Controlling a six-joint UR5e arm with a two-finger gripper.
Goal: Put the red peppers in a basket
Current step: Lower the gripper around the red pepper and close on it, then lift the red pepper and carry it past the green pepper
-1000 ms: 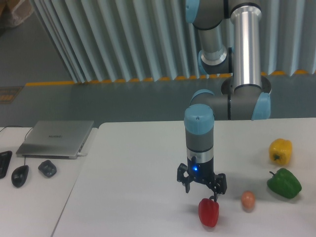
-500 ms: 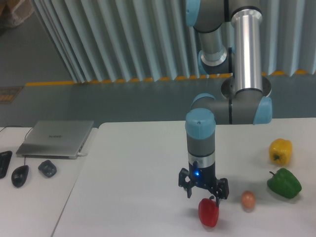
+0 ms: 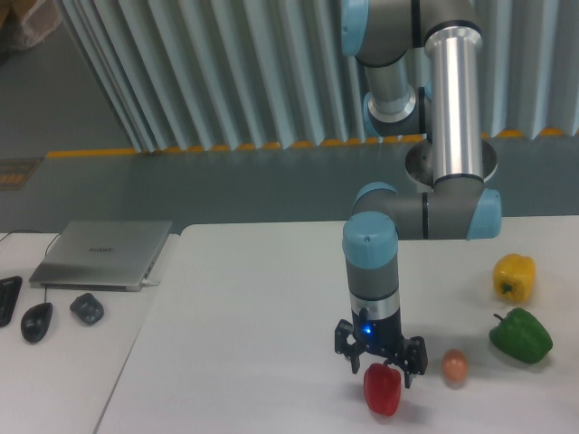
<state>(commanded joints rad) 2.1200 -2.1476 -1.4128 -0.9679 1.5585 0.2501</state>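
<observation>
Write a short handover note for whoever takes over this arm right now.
Pincer: open, straddling the top of the red pepper, not yet gripping it.
Red pepper: upright on the white table near its front edge, an orange egg-shaped thing just beside it.
Yellow pepper and green pepper sit further toward the table's edge, untouched.
Done: approach only.
Left: close, lift, and carry to a basket; no basket is in view.

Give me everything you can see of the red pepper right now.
The red pepper is a glossy, blocky bell pepper standing upright on the white table near its front edge, left of the small orange egg-shaped thing. The gripper sits directly over its top with fingers spread, the stem showing between them; whether they touch the pepper cannot be told. It looks whole and unlifted.
</observation>
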